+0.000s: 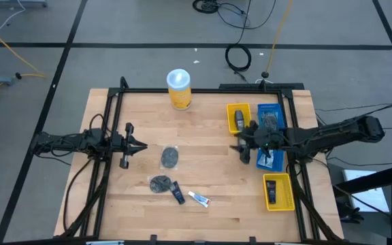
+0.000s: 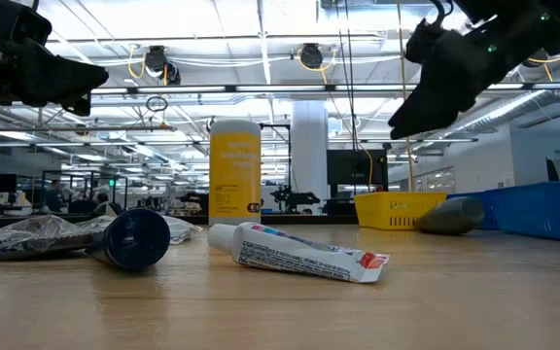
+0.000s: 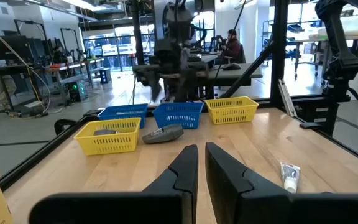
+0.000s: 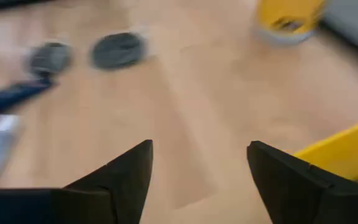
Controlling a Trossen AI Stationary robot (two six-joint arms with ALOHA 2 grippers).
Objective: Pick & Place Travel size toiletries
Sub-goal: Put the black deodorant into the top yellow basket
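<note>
Two dark grey round pouches (image 1: 170,157) (image 1: 160,183), a dark-blue bottle (image 1: 175,193) and a white tube (image 1: 199,199) lie flat on the table's middle and near part. A grey oval piece (image 3: 163,134) lies on the wood in front of the trays, just under my right gripper (image 1: 237,146). That gripper hovers above the table, open and empty (image 4: 201,144). My left gripper (image 1: 140,144) waits shut and empty at the left, raised, pointing toward the right (image 3: 201,149). In the low view the bottle (image 2: 134,238) and tube (image 2: 295,253) lie nearest.
A tall yellow canister with a white lid (image 1: 179,88) stands at the far edge. Along the right side sit a yellow tray (image 1: 237,117), a blue tray (image 1: 269,117), another blue tray (image 1: 272,160) and a yellow tray (image 1: 278,192). A black frame (image 1: 114,109) borders the table.
</note>
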